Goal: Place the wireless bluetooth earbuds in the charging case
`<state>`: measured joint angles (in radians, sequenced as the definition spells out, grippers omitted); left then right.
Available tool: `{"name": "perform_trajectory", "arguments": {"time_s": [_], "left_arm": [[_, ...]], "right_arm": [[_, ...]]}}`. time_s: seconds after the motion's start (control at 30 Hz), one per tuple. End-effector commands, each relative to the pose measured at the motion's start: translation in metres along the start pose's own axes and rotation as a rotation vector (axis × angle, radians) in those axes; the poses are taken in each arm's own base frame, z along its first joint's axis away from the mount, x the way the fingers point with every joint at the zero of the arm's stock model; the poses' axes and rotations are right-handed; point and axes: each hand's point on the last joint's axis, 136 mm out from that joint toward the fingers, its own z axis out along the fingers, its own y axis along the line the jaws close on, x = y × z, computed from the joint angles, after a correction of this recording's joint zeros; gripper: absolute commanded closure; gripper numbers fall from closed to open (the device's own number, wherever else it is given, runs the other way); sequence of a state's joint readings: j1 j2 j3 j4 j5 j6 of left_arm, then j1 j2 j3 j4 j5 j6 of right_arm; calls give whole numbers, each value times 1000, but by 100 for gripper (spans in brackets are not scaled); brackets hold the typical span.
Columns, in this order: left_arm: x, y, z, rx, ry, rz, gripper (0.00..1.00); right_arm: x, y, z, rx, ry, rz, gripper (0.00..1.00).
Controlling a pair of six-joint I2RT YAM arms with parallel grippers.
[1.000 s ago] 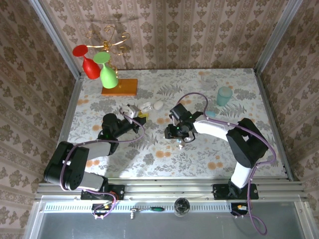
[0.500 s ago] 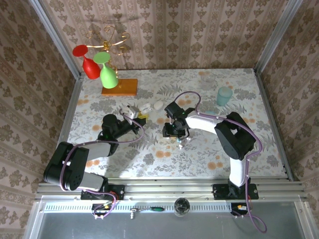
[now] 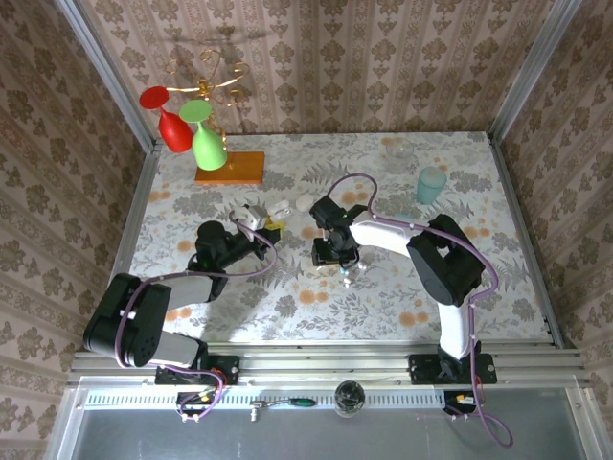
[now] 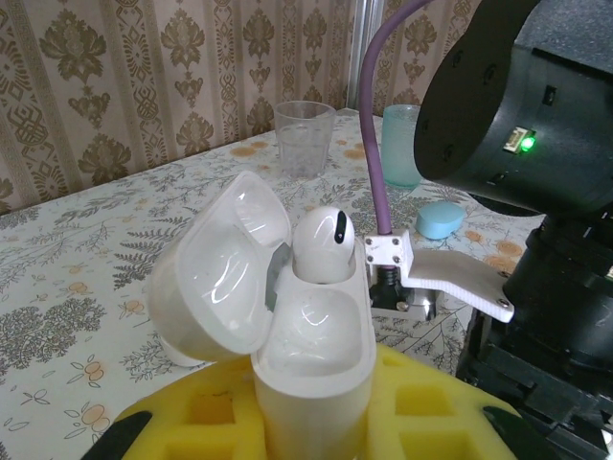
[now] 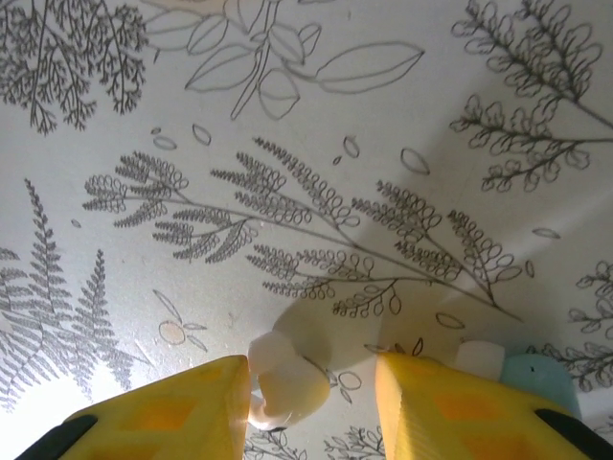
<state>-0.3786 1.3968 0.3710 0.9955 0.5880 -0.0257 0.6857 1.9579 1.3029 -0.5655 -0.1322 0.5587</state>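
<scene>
My left gripper (image 4: 316, 426) is shut on the base of the charging case (image 4: 316, 359), a white oval case held upright with its lid swung open to the left. One white earbud (image 4: 323, 244) sits in the far socket; the near socket shows bare. In the top view the left gripper (image 3: 257, 223) holds the case (image 3: 250, 217) left of centre. My right gripper (image 5: 311, 383) points down at the table, open. The other earbud (image 5: 287, 388) lies between the yellow fingers against the left one, with a gap to the right one. The right gripper (image 3: 344, 269) is at mid-table.
A light-blue pebble (image 4: 439, 220) lies beyond the right arm (image 4: 517, 105), which looms close on the case's right. A teal cup (image 3: 431, 184) and a clear cup (image 3: 399, 153) stand at the back right. One white pebble-like item lies behind the grippers. A wine-glass stand (image 3: 196, 134) is back left.
The right arm's elbow has swung left and its gripper has shifted slightly left over the table. The left arm and the case have stayed still.
</scene>
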Motion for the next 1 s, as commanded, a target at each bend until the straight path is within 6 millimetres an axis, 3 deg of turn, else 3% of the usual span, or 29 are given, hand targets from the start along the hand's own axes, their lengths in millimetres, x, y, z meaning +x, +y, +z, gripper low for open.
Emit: {"name": "perform_trajectory", "arguments": {"time_s": [0.0,0.13,0.3,0.43,0.5,0.97], "left_arm": [[-11,-4,-5,13,-40,20,100],[-11,-4,-5,11,-41,17,100],[-11,-5,-6,13,-42,14,100],[-10,-4,-7,6,-40,15,100],[-10,-4,-7,7,-40,16,100],[-6,-1,-12,-16,-33,3,100]], "right_arm": [[19,-12,-2,85,68,-50,58],[24,-14,-5,98,76,-67,58],[17,-12,-8,99,55,-70,66],[7,0,-15,51,15,-70,66],[3,3,-16,42,5,-65,61],[-5,1,-3,80,63,-87,61]]}}
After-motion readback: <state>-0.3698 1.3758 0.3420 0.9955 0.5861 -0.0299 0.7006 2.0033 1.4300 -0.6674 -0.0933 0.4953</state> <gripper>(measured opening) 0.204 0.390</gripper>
